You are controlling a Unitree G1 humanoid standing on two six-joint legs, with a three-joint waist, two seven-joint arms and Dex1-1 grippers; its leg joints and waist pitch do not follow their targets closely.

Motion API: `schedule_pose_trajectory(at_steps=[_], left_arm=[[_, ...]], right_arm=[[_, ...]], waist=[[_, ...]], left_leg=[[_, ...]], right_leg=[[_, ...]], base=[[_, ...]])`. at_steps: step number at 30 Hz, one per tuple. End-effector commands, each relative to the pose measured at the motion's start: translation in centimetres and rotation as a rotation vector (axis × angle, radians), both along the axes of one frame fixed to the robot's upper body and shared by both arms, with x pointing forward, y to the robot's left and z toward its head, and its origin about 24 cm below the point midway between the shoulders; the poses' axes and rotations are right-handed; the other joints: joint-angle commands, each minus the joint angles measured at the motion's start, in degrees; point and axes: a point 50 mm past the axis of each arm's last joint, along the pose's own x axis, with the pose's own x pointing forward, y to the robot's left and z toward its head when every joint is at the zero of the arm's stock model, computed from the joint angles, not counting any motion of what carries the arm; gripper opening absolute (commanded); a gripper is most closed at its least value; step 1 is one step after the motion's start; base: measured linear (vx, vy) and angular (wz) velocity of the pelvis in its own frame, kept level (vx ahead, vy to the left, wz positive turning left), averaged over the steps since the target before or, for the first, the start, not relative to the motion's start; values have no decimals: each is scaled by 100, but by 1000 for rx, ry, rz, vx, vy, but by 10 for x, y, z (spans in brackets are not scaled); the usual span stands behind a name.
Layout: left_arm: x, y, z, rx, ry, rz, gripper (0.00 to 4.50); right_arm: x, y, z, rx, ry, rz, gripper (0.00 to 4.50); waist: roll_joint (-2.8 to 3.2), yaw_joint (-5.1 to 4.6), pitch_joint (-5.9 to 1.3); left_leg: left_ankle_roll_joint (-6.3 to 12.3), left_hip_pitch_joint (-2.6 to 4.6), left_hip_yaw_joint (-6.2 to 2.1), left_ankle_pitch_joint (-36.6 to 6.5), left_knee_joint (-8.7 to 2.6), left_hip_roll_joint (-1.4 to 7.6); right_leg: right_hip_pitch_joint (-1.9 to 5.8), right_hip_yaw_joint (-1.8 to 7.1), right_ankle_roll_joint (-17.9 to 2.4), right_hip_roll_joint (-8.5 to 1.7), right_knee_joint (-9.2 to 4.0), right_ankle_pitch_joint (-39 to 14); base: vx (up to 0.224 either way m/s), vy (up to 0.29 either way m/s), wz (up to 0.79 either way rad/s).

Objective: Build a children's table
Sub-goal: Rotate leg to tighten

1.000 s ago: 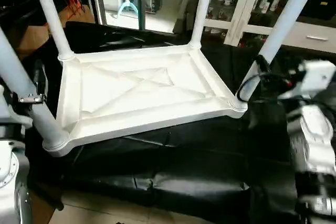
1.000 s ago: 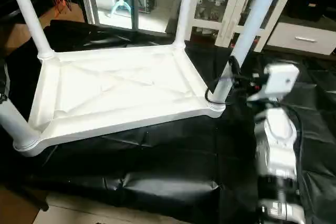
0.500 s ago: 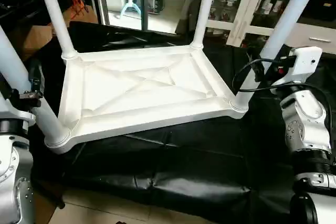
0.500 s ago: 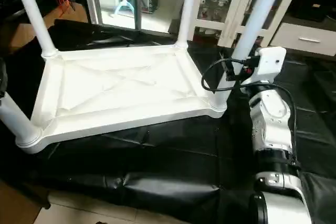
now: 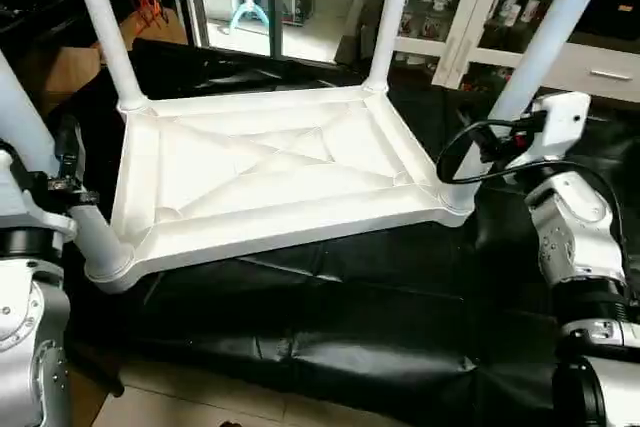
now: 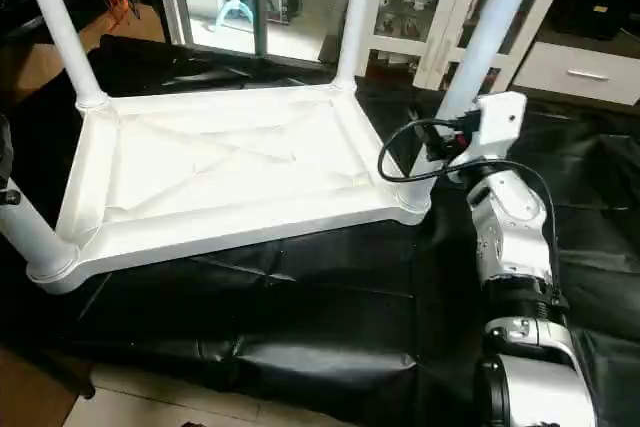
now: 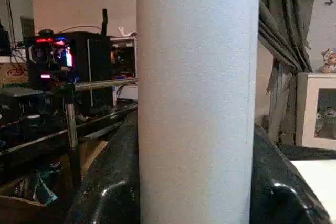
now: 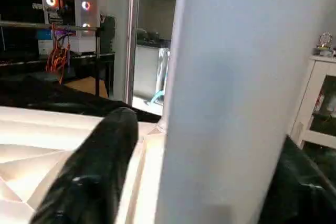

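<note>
While the white plastic rectangular tabletop (image 5: 270, 172) lies upside down on a black sheet-covered surface (image 5: 350, 317), X-ribbed underside up, four long white tapered tubular legs stand upright in its round corner sockets. At the near left corner, the left gripper (image 5: 62, 182) has its black fingers (image 7: 105, 182) set on either side of the near left leg (image 7: 197, 98), though whether they press it cannot be told. Towards the right, past the far left leg (image 5: 100, 27) and far right leg (image 5: 390, 17), the right gripper (image 5: 485, 142) straddles the near right leg (image 5: 540, 42) just above its socket, one black finger (image 8: 94, 166) beside the tube, contact unclear.
</note>
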Motion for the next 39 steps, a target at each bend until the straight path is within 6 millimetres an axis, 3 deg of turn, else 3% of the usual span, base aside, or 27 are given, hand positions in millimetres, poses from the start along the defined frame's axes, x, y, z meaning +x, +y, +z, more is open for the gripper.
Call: schedule_pose_trajectory(at_steps=[1, 7, 8, 12, 14, 15, 18, 19, 21, 22, 23, 24, 25, 26, 27, 28, 29, 30, 31, 32, 34, 35, 36, 38, 39], left_arm=[[0, -4, 2, 20, 6, -27, 186], [6, -10, 2, 21, 5, -65, 178], [8, -11, 1, 21, 6, -81, 177], [20, -19, 1, 24, 7, -137, 177], [29, -24, 2, 23, 3, -167, 177], [39, -30, 2, 16, 0, -197, 177], [53, -40, 4, 7, -6, -247, 177], [61, -45, 5, 4, -10, -272, 177], [67, -50, 5, -2, -14, -294, 177], [77, -58, 7, -10, -22, -328, 177], [85, -66, 9, -17, -26, -357, 177], [88, -71, 10, -21, -28, -373, 177], [90, -72, 10, -22, -28, -379, 177], [95, -78, 11, -26, -29, -402, 177], [99, -83, 11, -28, -31, -420, 177], [106, -92, 12, -34, -34, -453, 177], [110, -98, 13, -37, -35, -474, 177], [115, -105, 13, -40, -37, -499, 177], [119, -110, 13, -43, -38, -515, 177], [124, -114, 13, -42, -36, -528, 177], [128, -118, 12, -43, -33, -537, 177], [131, -117, 11, -45, -27, -533, 177], [132, -116, 10, -48, -22, -529, 177], [135, -113, 7, -49, -11, -519, 177], [136, -111, 5, -52, -6, -518, 177]], right_arm=[[1, -3, 4, 10, -1, 7, 272], [-1, -14, 5, 11, -6, -54, 216], [-1, -18, 4, 9, -6, -80, 205], [-5, -32, 5, 11, -18, -184, 177], [-8, -38, 7, 3, -26, -236, 173], [-11, -43, 8, -11, -37, -274, 170], [-18, -52, 10, -30, -52, -328, 168], [-21, -56, 11, -36, -56, -357, 168], [-25, -60, 11, -44, -58, -375, 167], [-31, -64, 11, -64, -61, -400, 167], [-37, -69, 11, -85, -64, -420, 167], [-40, -71, 12, -96, -67, -431, 167], [-41, -72, 12, -100, -68, -437, 167], [-46, -76, 12, -113, -70, -458, 167], [-50, -79, 13, -123, -71, -477, 167], [-57, -85, 16, -136, -76, -513, 167], [-62, -89, 17, -146, -79, -538, 167], [-68, -93, 20, -161, -83, -573, 167], [-73, -95, 22, -168, -89, -595, 167], [-80, -96, 24, -172, -88, -611, 167], [-87, -95, 26, -175, -86, -623, 167], [-91, -93, 26, -181, -81, -630, 167], [-92, -91, 26, -187, -79, -636, 167], [-95, -88, 26, -199, -71, -638, 167], [-95, -86, 26, -206, -70, -643, 167]], waist=[[14, 21, -318], [41, 21, -319], [71, 27, -319], [80, 88, -320], [96, 157, -310], [139, 168, -309], [120, 224, -315], [205, 228, -320], [172, 242, -330], [210, 228, -332], [254, 241, -328], [222, 238, -342], [197, 251, -362], [242, 237, -379], [349, 255, -386], [346, 218, -401], [384, 237, -407], [399, 215, -411], [386, 239, -404], [449, 187, -383], [439, 181, -404], [482, 99, -395], [484, 79, -399], [471, -15, -392], [417, -82, -388]], left_leg=[[-63, 203, -101, -1787, -446, 196], [-122, 212, -103, -1841, -451, 196], [-140, 222, -104, -1819, -451, 194], [-198, 264, -84, -1915, -441, 185], [-295, 300, -72, -2022, -448, 179], [-347, 326, -72, -2120, -448, 173], [-460, 342, -79, -2272, -465, 172], [-499, 340, -84, -2233, -471, 165], [-509, 370, -66, -2236, -454, 157], [-486, 290, -92, -2069, -470, 153], [-461, 351, -57, -2042, -456, 157], [-448, 347, -60, -1990, -437, 154], [-365, 285, -69, -1706, -428, 154], [-250, 218, -81, -1257, -421, 150], [-220, 248, -76, -1147, -392, 143], [-136, 225, -74, -975, -365, 128], [-52, 252, -51, -893, -349, 133], [-13, 222, -58, -891, -335, 123], [77, 222, -42, -934, -336, 118], [136, 192, -66, -968, -357, 114], [178, 197, -67, -1004, -349, 123], [260, 152, -73, -1001, -349, 111], [283, 169, -72, -1040, -343, 115], [353, 141, -75, -1097, -348, 116], [394, 143, -68, -1150, -344, 120]], right_leg=[[41, 41, -1109, -109, -358, -1063], [30, 40, -1085, -104, -366, -1109], [24, 41, -1080, -100, -364, -1074], [-10, 46, -1035, -85, -377, -1144], [-50, 53, -946, -76, -406, -1276], [-72, 57, -927, -72, -414, -1346], [-78, 58, -797, -68, -427, -1415], [-73, 58, -783, -65, -412, -1315], [-86, 60, -766, -58, -425, -1240], [-6, 58, -804, -82, -390, -1082], [-60, 62, -777, -63, -441, -1008], [-43, 63, -819, -64, -406, -900], [35, 64, -883, -90, -358, -624], [95, 47, -917, -93, -322, -243], [64, 50, -931, -93, -310, -118], [94, 46, -995, -81, -292, 105], [74, 39, -1020, -73, -325, 237], [99, 38, -1069, -90, -290, 278], [111, 43, -1064, -102, -341, 106], [129, 36, -1069, -106, -360, -54], [144, 34, -1070, -124, -358, -177], [156, 14, -1078, -133, -372, -353], [142, 16, -1086, -134, -384, -423], [149, 8, -1116, -145, -405, -724], [137, 5, -1134, -133, -436, -866]], base=[[0, 0, 0], [0, 0, 0], [0, 0, 0], [0, 0, 0], [0, 0, 0], [0, 0, 0], [0, 0, 0], [0, 0, 0], [0, 0, 0], [0, 0, 0], [0, 0, 0], [0, 0, 0], [0, 0, 0], [0, 0, 0], [0, 0, 0], [0, 0, 0], [0, 0, 0], [0, 0, 0], [0, 0, 0], [0, 0, 0], [0, 0, 0], [0, 0, 0], [0, 0, 0], [0, 0, 0], [0, 0, 0]])
